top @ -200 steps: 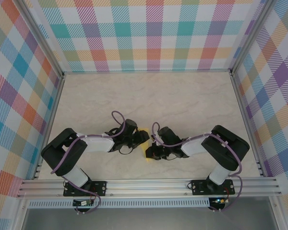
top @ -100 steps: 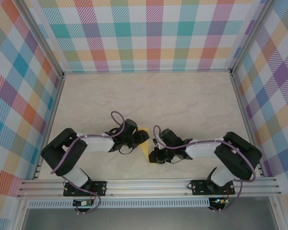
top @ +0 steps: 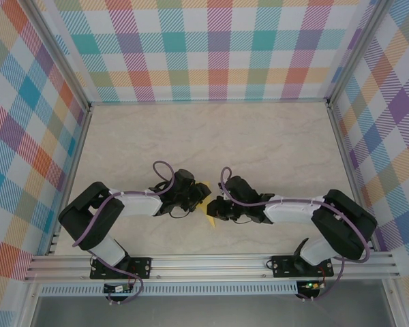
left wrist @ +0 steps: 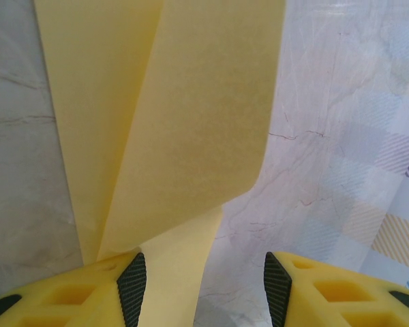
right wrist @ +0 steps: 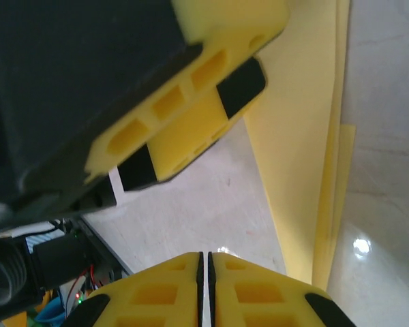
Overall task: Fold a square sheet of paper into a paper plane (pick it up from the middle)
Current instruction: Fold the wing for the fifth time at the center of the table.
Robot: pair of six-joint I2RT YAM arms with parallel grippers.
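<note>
The yellow sheet of paper (top: 208, 216) lies on the table between my two grippers, folded into a narrow layered wedge with its tip toward the near edge. My left gripper (top: 199, 197) is low over it and open. In the left wrist view the paper (left wrist: 191, 122) runs past the left pad (left wrist: 131, 286) and partly between the jaws of the left gripper (left wrist: 204, 289), with one flap curling up. My right gripper (right wrist: 205, 266) is shut with nothing in it, just beside the paper's edge (right wrist: 307, 136) and facing the left gripper's fingers (right wrist: 211, 102). Seen from above, the right gripper (top: 217, 208) nearly touches the left one.
The marble-patterned table (top: 211, 136) stretches far beyond the grippers. Plaid walls (top: 211, 48) close in the back and both sides. An aluminium rail (top: 211, 262) with the arm bases runs along the near edge.
The right arm has stretched out and its gripper has moved up and left, closer to the left gripper. More of the paper's tip now shows below the grippers. The left arm barely moved.
</note>
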